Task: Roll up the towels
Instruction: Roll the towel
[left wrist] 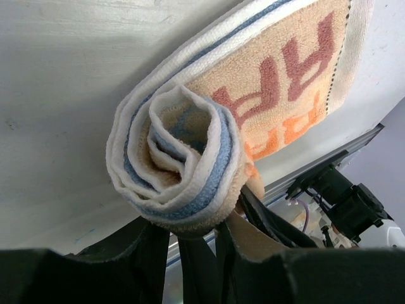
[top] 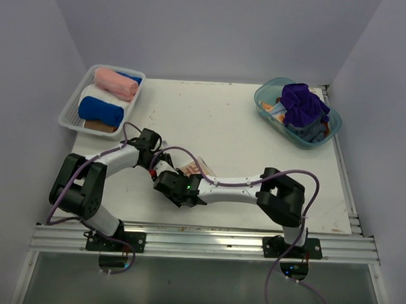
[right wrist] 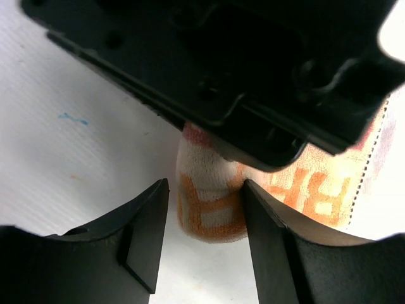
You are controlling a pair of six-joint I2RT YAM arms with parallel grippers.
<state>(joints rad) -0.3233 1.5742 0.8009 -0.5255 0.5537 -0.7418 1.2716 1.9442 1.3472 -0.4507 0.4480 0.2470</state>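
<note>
1. I count two arms [top: 113, 159] [top: 232, 190]
2. One white basket [top: 70, 111] holding rolled towels: pink [top: 115, 83], white [top: 98, 95], blue [top: 101, 112], brown
3. One teal tub [top: 261, 100], its heaped towels [top: 301, 105] uncountable
4. One printed towel [left wrist: 278, 88]

Printed towel [left wrist: 190, 152]: lettering partly off-frame

Left gripper [left wrist: 193, 253] blocks above towel [left wrist: 190, 152]; basket [top: 68, 115], tub [top: 263, 101] stand well apart.

White basket [top: 70, 110], teal tub [top: 262, 106] at table's [top: 204, 119] far corners.
</note>
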